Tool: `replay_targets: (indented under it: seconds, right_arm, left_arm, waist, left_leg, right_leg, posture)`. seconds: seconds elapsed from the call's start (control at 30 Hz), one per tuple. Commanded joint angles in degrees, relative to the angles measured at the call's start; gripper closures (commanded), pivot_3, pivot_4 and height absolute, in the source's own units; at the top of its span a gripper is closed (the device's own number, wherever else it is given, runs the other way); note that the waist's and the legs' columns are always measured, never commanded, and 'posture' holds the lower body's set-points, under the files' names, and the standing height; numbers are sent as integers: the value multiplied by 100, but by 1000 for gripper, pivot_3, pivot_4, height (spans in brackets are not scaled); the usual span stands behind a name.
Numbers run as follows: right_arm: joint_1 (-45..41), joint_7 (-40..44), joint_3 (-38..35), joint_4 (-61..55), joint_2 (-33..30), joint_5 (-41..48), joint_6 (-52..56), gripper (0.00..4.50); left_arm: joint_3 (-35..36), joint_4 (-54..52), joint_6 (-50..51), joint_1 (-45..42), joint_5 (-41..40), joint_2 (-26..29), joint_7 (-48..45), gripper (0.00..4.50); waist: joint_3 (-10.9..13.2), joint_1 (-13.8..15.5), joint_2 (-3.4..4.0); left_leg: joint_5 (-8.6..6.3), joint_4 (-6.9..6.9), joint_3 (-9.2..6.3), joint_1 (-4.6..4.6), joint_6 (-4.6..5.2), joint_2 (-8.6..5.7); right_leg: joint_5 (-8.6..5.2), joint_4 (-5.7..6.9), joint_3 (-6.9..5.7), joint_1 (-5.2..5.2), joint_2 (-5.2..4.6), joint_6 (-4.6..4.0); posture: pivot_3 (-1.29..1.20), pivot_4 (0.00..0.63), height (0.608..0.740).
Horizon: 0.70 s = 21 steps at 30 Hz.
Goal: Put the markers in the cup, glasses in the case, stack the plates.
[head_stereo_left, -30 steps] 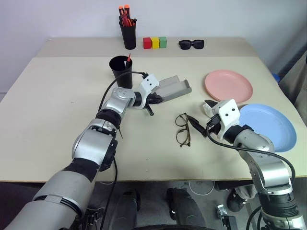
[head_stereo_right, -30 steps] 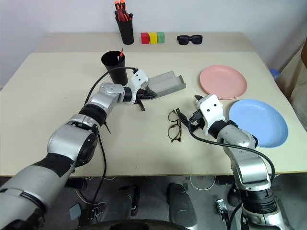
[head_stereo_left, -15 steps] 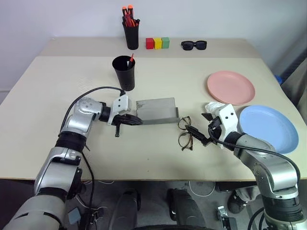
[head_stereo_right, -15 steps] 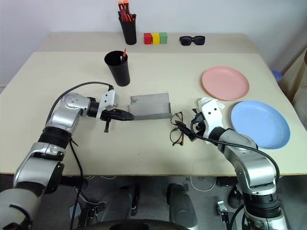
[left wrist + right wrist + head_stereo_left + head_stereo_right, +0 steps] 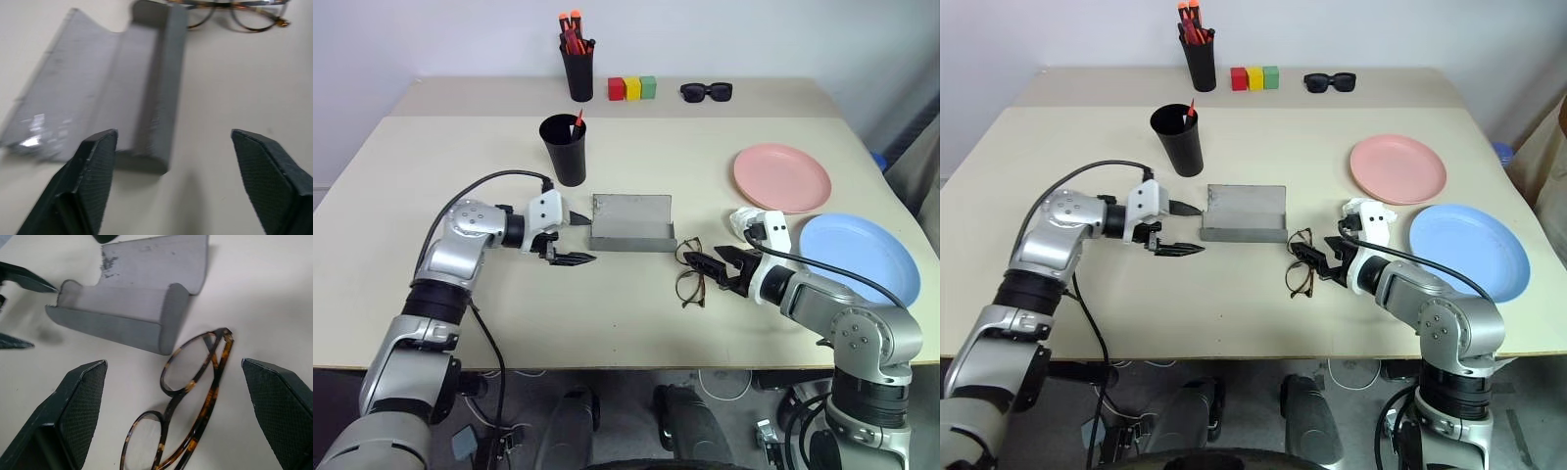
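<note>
An open grey glasses case (image 5: 631, 223) lies on the table in front of the black cup (image 5: 564, 150), which holds one red marker (image 5: 578, 119). My left gripper (image 5: 572, 239) is open just left of the case, not touching it. Tortoiseshell glasses (image 5: 689, 272) lie folded shut to the right of the case. My right gripper (image 5: 715, 264) is open, low over the table, its tips at the glasses' right side. In the right wrist view the glasses (image 5: 188, 396) lie between the fingers, with the case (image 5: 142, 298) beyond. A pink plate (image 5: 781, 176) and a blue plate (image 5: 857, 259) lie apart on the right.
At the back stand a second black cup of red markers (image 5: 578, 59), three coloured blocks (image 5: 632, 88) and black sunglasses (image 5: 706, 92). The blue plate is close behind my right forearm. The table's front edge runs near both arms.
My left gripper brought the case down from beside the cup to the table's middle, then let go, opened and drew back left. My right gripper sank lower toward the glasses.
</note>
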Motion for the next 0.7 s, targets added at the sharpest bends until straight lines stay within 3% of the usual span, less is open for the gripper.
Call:
replay_targets:
  seconds: [0.03,0.27,0.37,0.6,0.7]
  right_arm:
    - [-53,-78,-171,44,-34,143,175,0]
    - [-33,-51,-151,8,-68,313,370,0]
    - [-70,-85,-111,70,-40,326,403,927]
    - [-130,-123,-42,220,-30,346,456,4445]
    - [-138,-119,-48,214,-62,377,488,4445]
  left_arm:
    - [341,-927,208,309,-462,164,94,606]
    - [492,-2505,1085,1656,-830,508,452,606]
    - [479,-2848,1283,2029,-849,552,658,531]
    - [459,-3153,1509,2306,-936,529,1016,531]
    - [466,-3172,1567,2334,-972,509,1125,531]
  waist:
    - [0,-6,1]
    - [-2,-26,7]
    - [-2,-12,7]
    - [-2,-14,7]
    - [-2,-16,7]
  left_leg:
    - [0,-1,0,0,1,2]
    - [-1,-4,4,2,2,6]
    - [-1,-2,5,2,2,8]
    - [-1,-1,7,2,2,7]
    - [-1,-1,7,3,2,7]
  right_leg:
    - [0,0,0,0,-1,0]
    - [-5,1,2,-3,1,-9]
    - [-11,0,3,-3,2,-18]
    - [-11,-2,3,-2,2,-19]
    - [-11,-2,2,-2,3,-19]
  posture:
    - [0,150,740]
    - [0,150,740]
    - [0,150,740]
    - [0,150,740]
    - [0,150,740]
